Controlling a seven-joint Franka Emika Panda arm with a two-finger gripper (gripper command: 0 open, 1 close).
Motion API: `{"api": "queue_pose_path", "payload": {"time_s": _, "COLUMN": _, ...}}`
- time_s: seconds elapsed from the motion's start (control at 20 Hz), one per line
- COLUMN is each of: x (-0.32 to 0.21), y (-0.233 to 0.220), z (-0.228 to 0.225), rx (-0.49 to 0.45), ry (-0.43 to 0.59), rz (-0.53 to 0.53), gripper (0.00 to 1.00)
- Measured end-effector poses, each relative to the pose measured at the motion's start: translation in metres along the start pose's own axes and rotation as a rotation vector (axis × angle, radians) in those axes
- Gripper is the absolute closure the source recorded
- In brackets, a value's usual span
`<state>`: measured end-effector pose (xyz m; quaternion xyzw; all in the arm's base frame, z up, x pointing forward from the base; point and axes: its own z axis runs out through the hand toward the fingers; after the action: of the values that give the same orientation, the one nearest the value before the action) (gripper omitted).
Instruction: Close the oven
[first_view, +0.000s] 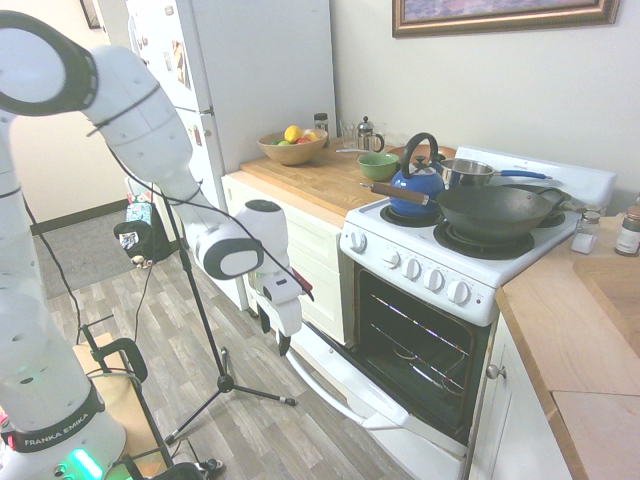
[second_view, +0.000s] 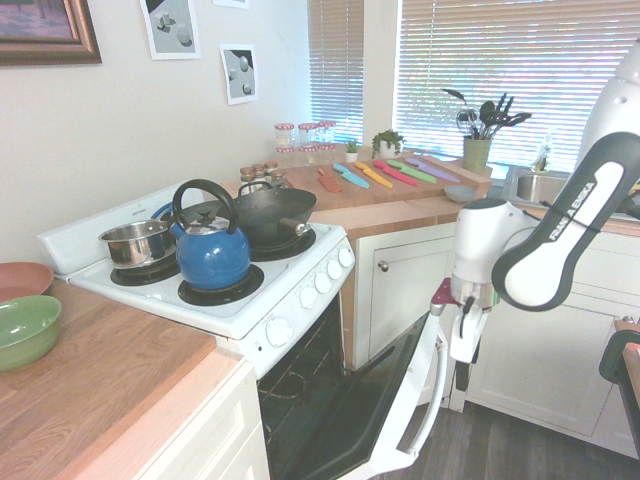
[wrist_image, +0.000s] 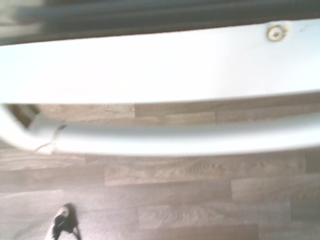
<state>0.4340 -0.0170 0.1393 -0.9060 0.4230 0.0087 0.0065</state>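
Note:
The white oven (first_view: 430, 275) stands between wooden counters, its dark racked cavity (first_view: 415, 350) exposed. Its door (second_view: 400, 400) hangs partly open, tilted out toward the floor, with the white bar handle (second_view: 432, 400) along its outer edge. My gripper (second_view: 461, 378) points down just outside the door's top edge, close beside the handle; in the first exterior view the gripper (first_view: 284, 345) sits at the handle's (first_view: 320, 385) near end. The wrist view shows the door's white edge (wrist_image: 150, 60) and the handle (wrist_image: 175, 140) over wood flooring. Nothing is gripped.
A blue kettle (first_view: 417, 182), a black wok (first_view: 495, 210) and a steel pot (first_view: 465, 172) sit on the burners. White cabinets (second_view: 400, 280) flank the oven. A fridge (first_view: 250, 80) and fruit bowl (first_view: 292, 145) stand further along. Wood floor (first_view: 200, 340) lies in front.

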Motion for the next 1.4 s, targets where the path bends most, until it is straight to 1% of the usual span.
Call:
{"api": "queue_pose_path", "payload": {"time_s": 0.2, "x": 0.020, "y": -0.017, "z": 0.035, "rx": 0.014, "ry": 0.013, "rz": -0.026, "gripper": 0.00}}
{"api": "queue_pose_path", "payload": {"time_s": 0.35, "x": 0.038, "y": -0.020, "z": 0.054, "rx": 0.019, "ry": 0.035, "rz": -0.023, "gripper": 0.00}}
{"api": "queue_pose_path", "payload": {"time_s": 0.7, "x": 0.064, "y": -0.023, "z": 0.082, "rx": 0.020, "ry": 0.067, "rz": -0.031, "gripper": 0.00}}
{"api": "queue_pose_path", "payload": {"time_s": 0.9, "x": 0.065, "y": -0.046, "z": 0.073, "rx": 0.036, "ry": 0.102, "rz": -0.068, "gripper": 0.00}}
{"api": "queue_pose_path", "payload": {"time_s": 1.1, "x": 0.067, "y": -0.080, "z": 0.043, "rx": 0.056, "ry": 0.144, "rz": -0.105, "gripper": 0.00}}
{"api": "queue_pose_path", "payload": {"time_s": 1.25, "x": 0.072, "y": -0.100, "z": 0.023, "rx": 0.055, "ry": 0.151, "rz": -0.125, "gripper": 0.00}}
{"api": "queue_pose_path", "payload": {"time_s": 1.4, "x": 0.082, "y": -0.113, "z": 0.017, "rx": 0.040, "ry": 0.144, "rz": -0.131, "gripper": 0.00}}
